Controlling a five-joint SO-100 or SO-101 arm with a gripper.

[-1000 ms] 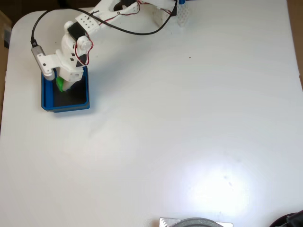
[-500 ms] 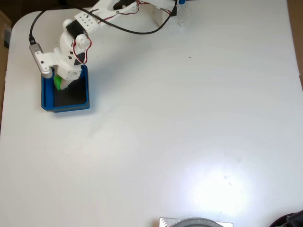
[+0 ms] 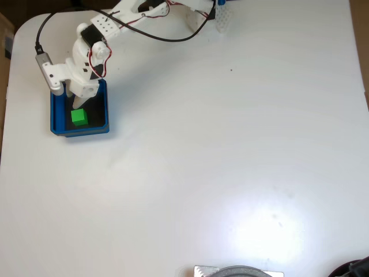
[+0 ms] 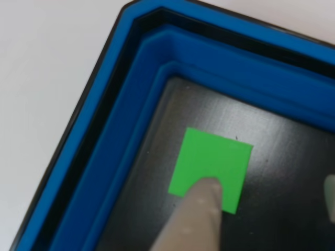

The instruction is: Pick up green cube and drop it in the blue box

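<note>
The green cube (image 3: 79,118) lies loose on the black floor of the blue box (image 3: 81,131) near the table's far-left edge in the fixed view. My gripper (image 3: 76,103) hangs just above the box's upper half, open, with nothing in it. In the other view the green cube (image 4: 211,166) rests flat on the dark floor inside the stepped walls of the blue box (image 4: 131,120). One blurred pale fingertip (image 4: 196,214) shows in front of the cube's lower edge. My gripper (image 4: 267,196) is partly open there, with its second finger a sliver at the right border.
The white arm (image 3: 104,29) and its black cable (image 3: 167,39) reach in from the top edge. A grey round object (image 3: 239,271) sits at the bottom edge and a dark shape (image 3: 354,268) at the bottom right corner. The table (image 3: 230,144) is white.
The cube was held between the fingers over the box; the fingers have opened and it has dropped onto the box floor. The arm has hardly moved.
</note>
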